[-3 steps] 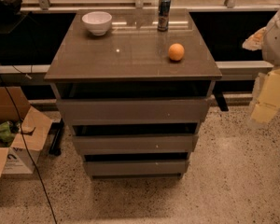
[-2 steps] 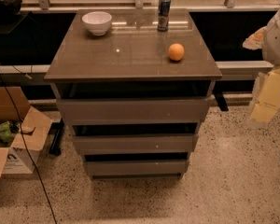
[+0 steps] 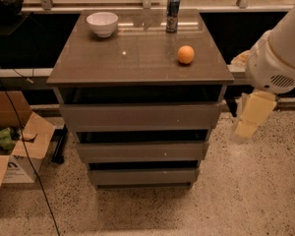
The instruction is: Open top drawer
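The top drawer (image 3: 140, 116) is the widest and tallest of three flat grey-brown handleless fronts, right under the cabinet's top, with a dark gap above it. Its box body is hidden. Two narrower fronts, the middle one (image 3: 141, 151) and the bottom one (image 3: 142, 176), sit below it and step inward. My gripper (image 3: 249, 119) hangs from the white arm (image 3: 278, 58) to the right of the cabinet, higher than the top drawer's right end and a little apart from it. It holds nothing that I can see.
On the cabinet top (image 3: 137, 53) stand a white bowl (image 3: 102, 23), a dark can (image 3: 172, 7) and an orange (image 3: 186, 54). An open cardboard box (image 3: 14, 144) sits on the speckled floor at left, with a black cable (image 3: 27, 161) running past it.
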`<state>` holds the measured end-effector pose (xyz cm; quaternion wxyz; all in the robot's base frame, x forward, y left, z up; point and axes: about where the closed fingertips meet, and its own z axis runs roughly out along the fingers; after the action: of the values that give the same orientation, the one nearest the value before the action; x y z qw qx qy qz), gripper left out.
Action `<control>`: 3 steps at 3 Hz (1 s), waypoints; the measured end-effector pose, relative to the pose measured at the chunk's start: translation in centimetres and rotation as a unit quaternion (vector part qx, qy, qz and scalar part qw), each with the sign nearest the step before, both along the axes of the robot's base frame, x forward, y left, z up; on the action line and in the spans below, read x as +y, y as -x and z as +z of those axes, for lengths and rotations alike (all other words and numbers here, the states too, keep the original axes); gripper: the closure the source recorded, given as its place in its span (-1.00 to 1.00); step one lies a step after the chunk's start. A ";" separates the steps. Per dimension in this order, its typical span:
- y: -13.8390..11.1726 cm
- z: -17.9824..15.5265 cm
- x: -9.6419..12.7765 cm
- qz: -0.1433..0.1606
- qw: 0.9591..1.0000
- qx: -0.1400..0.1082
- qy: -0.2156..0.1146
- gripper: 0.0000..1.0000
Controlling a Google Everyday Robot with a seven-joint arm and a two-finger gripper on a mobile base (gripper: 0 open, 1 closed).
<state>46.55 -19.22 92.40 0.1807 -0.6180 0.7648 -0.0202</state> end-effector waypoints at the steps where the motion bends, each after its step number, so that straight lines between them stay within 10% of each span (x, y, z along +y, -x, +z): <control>1: -2.1 -4.3 2.0 0.029 0.999 0.009 -0.043 -1.00; 3: -4.6 -10.3 3.8 0.068 0.992 0.037 -0.095 -1.00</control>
<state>51.11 -15.46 82.09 0.2107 -0.6490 0.7258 0.0877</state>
